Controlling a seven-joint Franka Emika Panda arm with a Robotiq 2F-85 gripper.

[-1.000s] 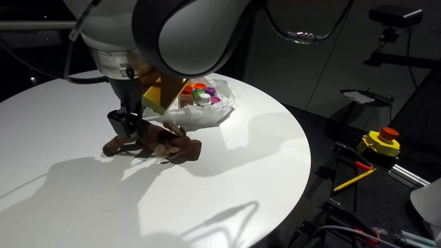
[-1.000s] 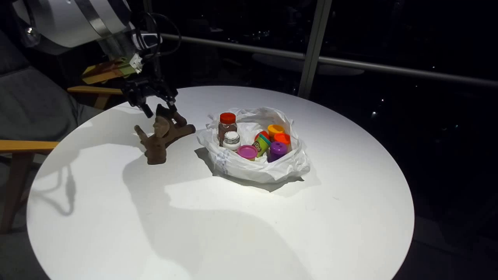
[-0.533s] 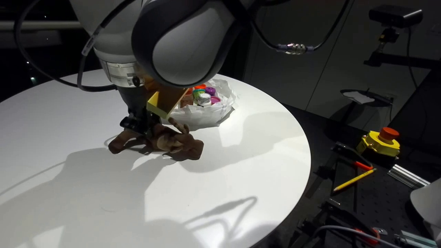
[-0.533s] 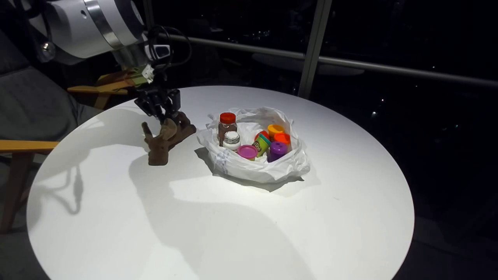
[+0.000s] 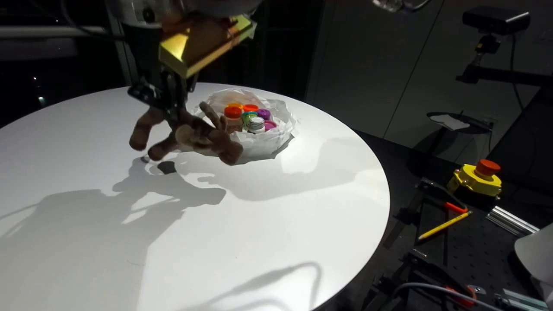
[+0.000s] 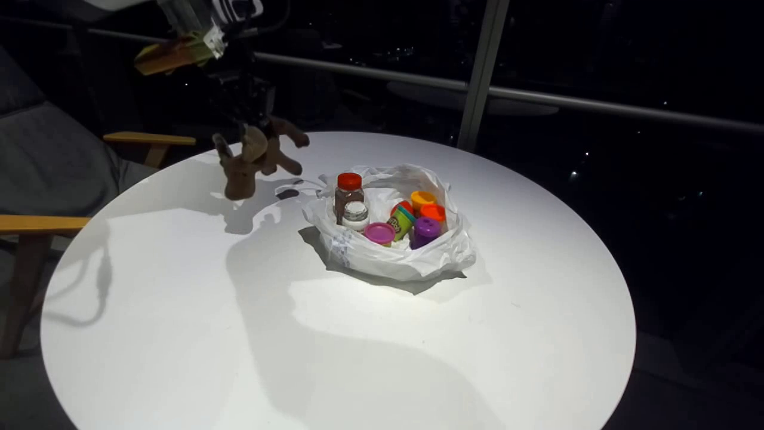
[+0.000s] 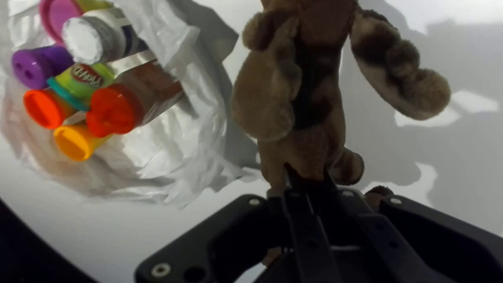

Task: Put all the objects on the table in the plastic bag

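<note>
The brown floppy toy (image 5: 229, 149) hangs in the air above the white table (image 5: 268, 242), limbs dangling and its shadow beneath. My gripper (image 7: 308, 177) is shut on the toy's body (image 7: 310, 141), its fingertips sunk in the plush. The whitish plastic bag (image 6: 412, 263) lies wide with its mouth up, beside the toy and apart from it. Inside are a pink-lidded cup (image 6: 380, 233), a purple one (image 6: 426, 232), a teal-rimmed one (image 6: 401, 223), orange (image 6: 433, 213) and yellow (image 6: 422, 200) ones, a white-capped bottle (image 6: 356, 216) and a red-lidded jar (image 6: 349, 197).
A chair with a wooden armrest (image 6: 149, 138) stands close to the table's edge. Off the table, an exterior view shows a red-and-yellow stop button (image 5: 479, 179), a pencil (image 5: 445, 225) and a mounted camera (image 5: 495, 20). A metal rail (image 6: 358, 70) runs behind the table.
My gripper came down onto the toy, shut on it and lifted it off the table. The bag and what lies in it have stayed put.
</note>
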